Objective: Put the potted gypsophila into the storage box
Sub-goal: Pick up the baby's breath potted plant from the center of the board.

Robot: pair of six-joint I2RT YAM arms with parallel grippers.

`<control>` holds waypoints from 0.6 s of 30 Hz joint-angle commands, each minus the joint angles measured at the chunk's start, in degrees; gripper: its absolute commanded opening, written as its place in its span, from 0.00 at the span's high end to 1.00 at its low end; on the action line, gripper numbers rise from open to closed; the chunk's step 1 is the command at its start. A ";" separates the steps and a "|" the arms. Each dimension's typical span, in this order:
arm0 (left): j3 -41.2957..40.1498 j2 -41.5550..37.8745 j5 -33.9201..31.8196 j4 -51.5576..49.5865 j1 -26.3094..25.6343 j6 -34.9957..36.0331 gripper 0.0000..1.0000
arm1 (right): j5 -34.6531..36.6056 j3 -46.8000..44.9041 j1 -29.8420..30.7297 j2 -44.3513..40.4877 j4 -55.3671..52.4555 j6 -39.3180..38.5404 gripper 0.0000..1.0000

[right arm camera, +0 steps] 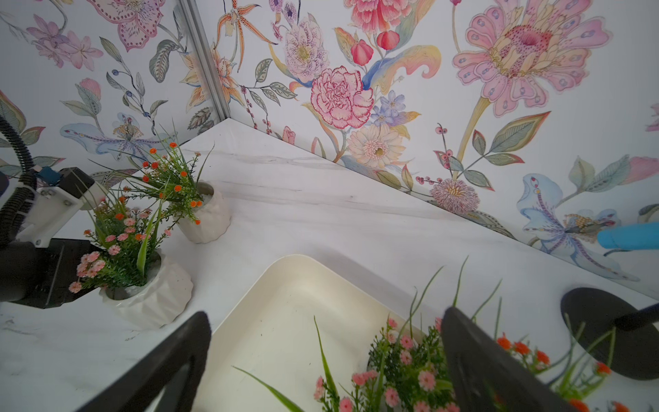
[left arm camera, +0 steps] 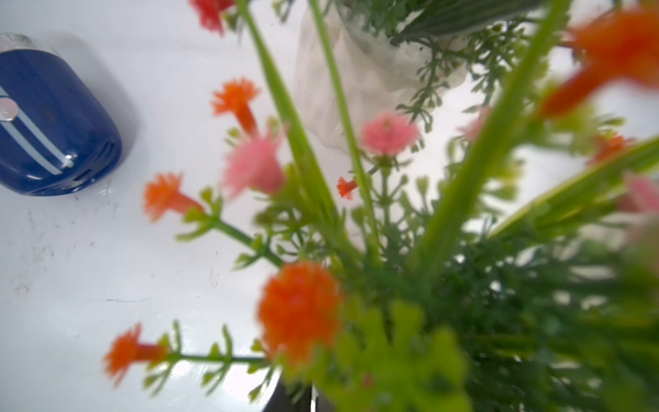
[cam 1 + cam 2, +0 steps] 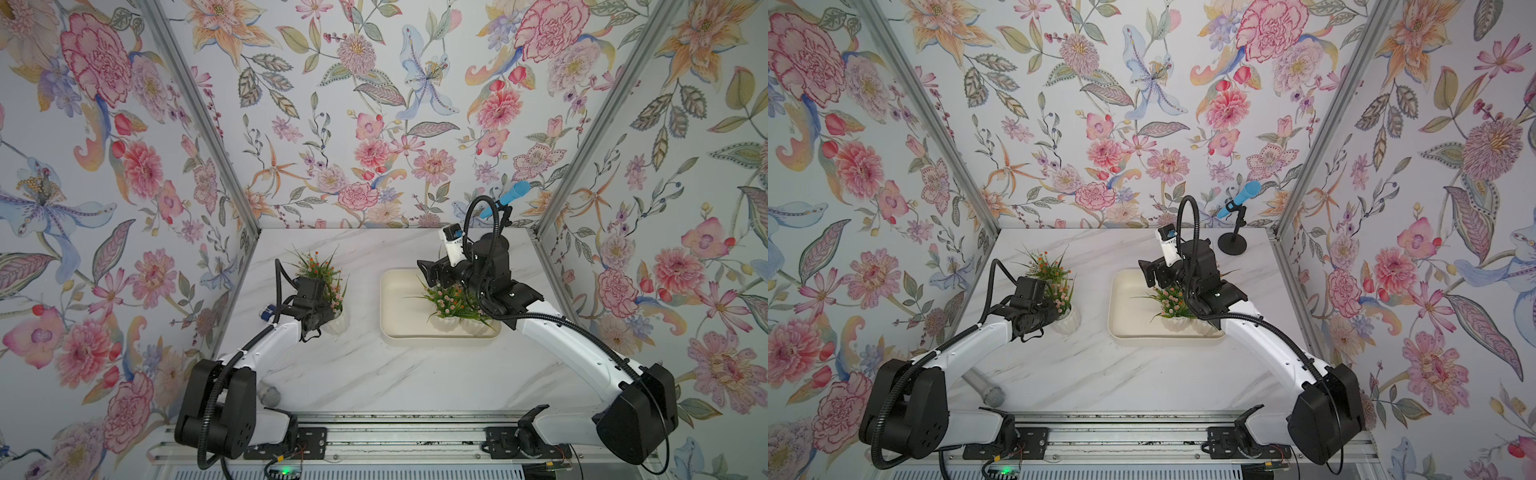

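A potted gypsophila (image 3: 337, 309) with pink blooms stands on the marble table, left of the storage box (image 3: 399, 299). My left gripper (image 3: 322, 322) is shut at this pot's near-left rim (image 1: 117, 294). In the left wrist view foliage hides most of the left gripper (image 2: 312, 401). A second pot (image 3: 313, 264) with orange blooms stands just behind (image 1: 207, 217). Two more pots (image 3: 446, 322) sit in the box's front right part (image 1: 406, 371). My right gripper (image 3: 428, 270) hangs open above the box (image 1: 285, 303), holding nothing (image 1: 326, 315).
A blue microphone (image 3: 1239, 201) on a black round stand (image 3: 1232, 243) sits at the back right corner. A grey microphone (image 3: 990, 392) lies at the front left. A dark blue rounded gadget (image 2: 53, 121) lies by the left wall. Flowered walls close three sides.
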 commanded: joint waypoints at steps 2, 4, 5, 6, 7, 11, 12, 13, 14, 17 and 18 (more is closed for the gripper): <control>4.91 0.25 1.41 -0.15 -0.96 1.10 1.00 | 0.65 -0.30 -0.74 0.02 1.10 -0.62 0.00; 6.57 0.36 1.58 0.04 -1.33 1.27 1.00 | 0.65 -0.31 -0.94 0.09 1.17 -0.64 0.00; 7.62 0.53 1.60 0.15 -1.47 1.38 1.00 | 0.67 -0.31 -1.08 0.02 1.17 -0.59 0.00; 8.63 0.68 1.67 0.21 -1.70 1.42 1.00 | 0.66 -0.42 -1.22 -0.06 1.23 -0.54 0.00; 9.47 0.86 1.67 0.29 -1.72 1.50 1.00 | 0.61 -0.40 -1.32 -0.06 1.26 -0.51 0.00; 13.28 1.84 2.69 1.16 -1.94 1.82 1.00 | 0.87 -0.67 -1.84 -0.33 1.35 -0.54 0.00; 14.34 2.16 3.10 1.65 -2.02 1.86 1.00 | 1.02 -0.74 -1.96 -0.46 1.37 -0.41 0.00; 15.28 2.49 3.46 2.02 -2.14 1.95 1.00 | 1.23 -0.89 -2.06 -0.61 1.44 -0.42 0.00; 16.44 2.86 3.80 2.44 -2.28 1.98 1.00 | 1.45 -1.01 -2.19 -0.83 1.49 -0.42 0.00; 20.30 4.58 4.89 3.48 -2.88 2.30 1.00 | 1.87 -1.40 -2.75 -1.33 1.76 -0.42 0.00; 21.82 5.33 5.24 3.79 -3.14 2.44 1.00 | 2.08 -1.49 -2.88 -1.38 1.81 -0.43 0.00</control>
